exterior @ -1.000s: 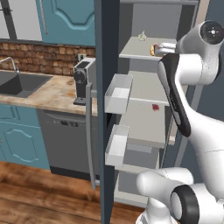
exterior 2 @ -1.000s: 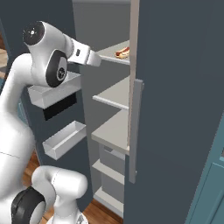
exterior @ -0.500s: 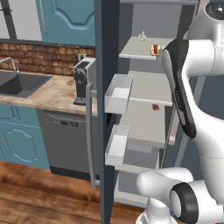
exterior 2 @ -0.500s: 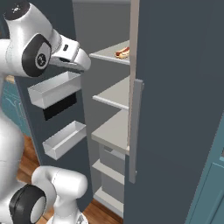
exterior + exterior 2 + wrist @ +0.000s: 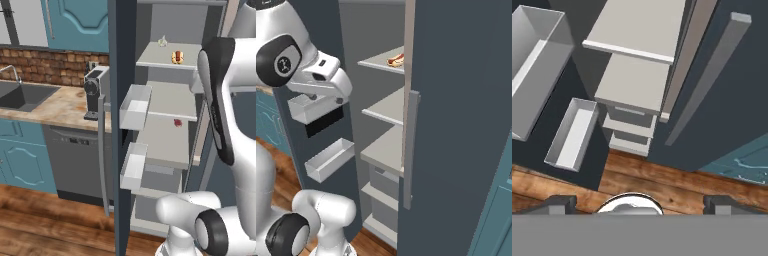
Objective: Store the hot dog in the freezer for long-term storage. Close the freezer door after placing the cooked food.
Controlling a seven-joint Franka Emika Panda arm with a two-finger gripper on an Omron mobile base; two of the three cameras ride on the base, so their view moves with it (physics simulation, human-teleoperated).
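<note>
Look to the freezer [image 5: 167,100] first: standing wide open, with the hot dog [image 5: 177,56] already resting on its uppermost visible shelf, near the front edge, clear of any fingers. Lying, as far as can be judged, with its long axis running into the freezer's depth. Sharing that shelf with a small whitish bulb [image 5: 162,41] further back; two shelves lower in the freezer, note a tiny dark-red item [image 5: 177,122].

Judging from that, count the placing as done and only the closing as left.

Find the gripper [image 5: 641,202] out in front of the freezer's opening, at about the height of the shelf under the hot dog, pointing down along the lower shelves toward the wooden floor [image 5: 662,185]. Spread wide apart, with nothing between the tips.

Now the relation that matters: the freezer door [image 5: 124,100] swung out to the left of the freezer, roughly square to its front, tall axis vertical, white bins [image 5: 135,105] facing in toward the hand. So, seen from the freezer, hand on the inner side of the door, with the long silver handle [image 5: 102,155] on the outer face beyond it.

To shut it, probably get round the door's free edge and push the outer face back toward the freezer, keeping the forearm out of the closing gap.
</note>
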